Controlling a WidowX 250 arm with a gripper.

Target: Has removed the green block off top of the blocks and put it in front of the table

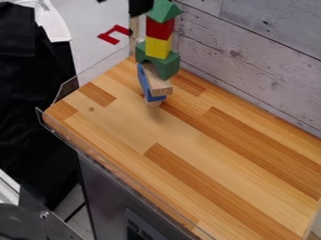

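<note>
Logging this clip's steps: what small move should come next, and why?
Probably line the gripper up gently on the green triangular block: the gripper is close beside it at the view's top edge, and that block tops the red block.

Seven visible blocks, one table

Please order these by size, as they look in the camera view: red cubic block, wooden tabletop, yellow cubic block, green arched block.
1. Wooden tabletop
2. Green arched block
3. Red cubic block and yellow cubic block: they look too alike to rank
</note>
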